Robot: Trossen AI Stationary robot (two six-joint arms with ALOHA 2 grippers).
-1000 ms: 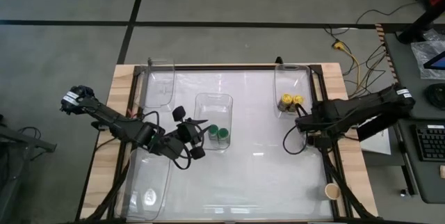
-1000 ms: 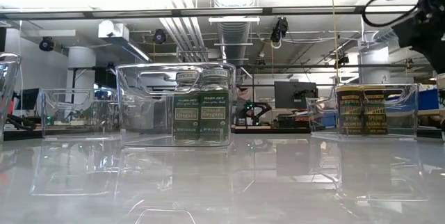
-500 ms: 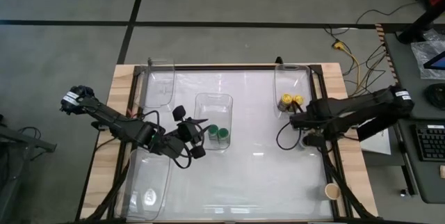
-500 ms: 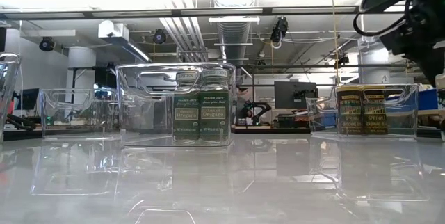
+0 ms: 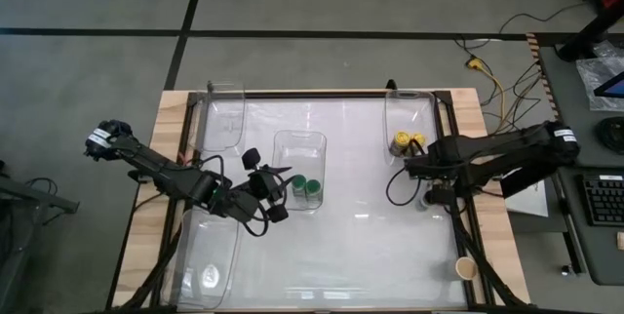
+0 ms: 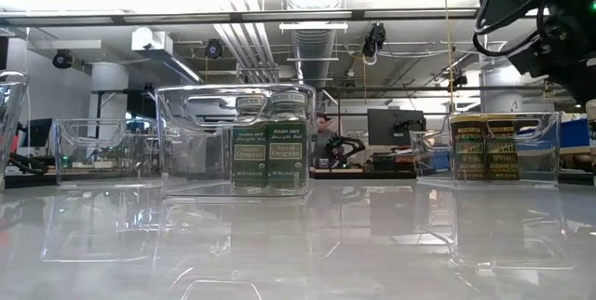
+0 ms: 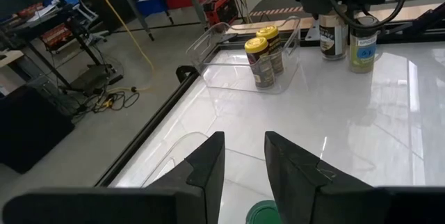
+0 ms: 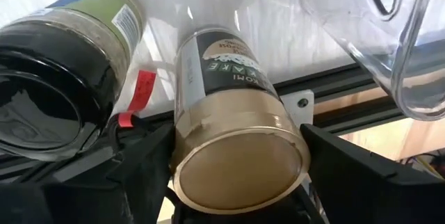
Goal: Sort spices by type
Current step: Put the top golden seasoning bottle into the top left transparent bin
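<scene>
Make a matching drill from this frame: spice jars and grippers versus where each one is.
1 green-lid jars
2 yellow-lid jars
3 tan-lid jar
4 left gripper

a between the right gripper's fingers
b centre bin
c back-right bin
d beside the centre bin, on its left

Pairs: 1-b, 2-c, 3-a, 4-d

Grey floor [image 5: 312,2] crossed by dark tape lines [image 5: 292,32]; cables [image 5: 487,70] trail beside the table. Beyond, a workshop with ceiling ducts [image 6: 307,44], a monitor [image 6: 386,125] and benches.
</scene>
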